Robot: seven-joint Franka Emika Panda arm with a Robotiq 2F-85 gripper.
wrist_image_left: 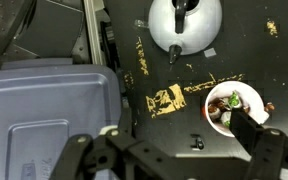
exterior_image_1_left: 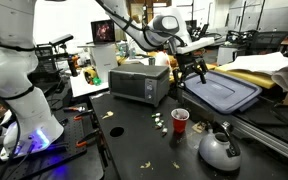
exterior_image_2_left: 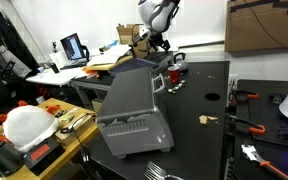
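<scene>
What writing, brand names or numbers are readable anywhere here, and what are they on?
No text here can be read.
Yellow marks on the black table: they look like ragged scraps or residue, not print.
Monitor: the screen is lit, but its content is too small to read.
Toaster oven: no legible label.

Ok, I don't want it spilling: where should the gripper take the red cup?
Probably across its upper wall, from straight above, open gripper straddling the red cup: it stands upright, round, and its contents sit below the rim.
</scene>
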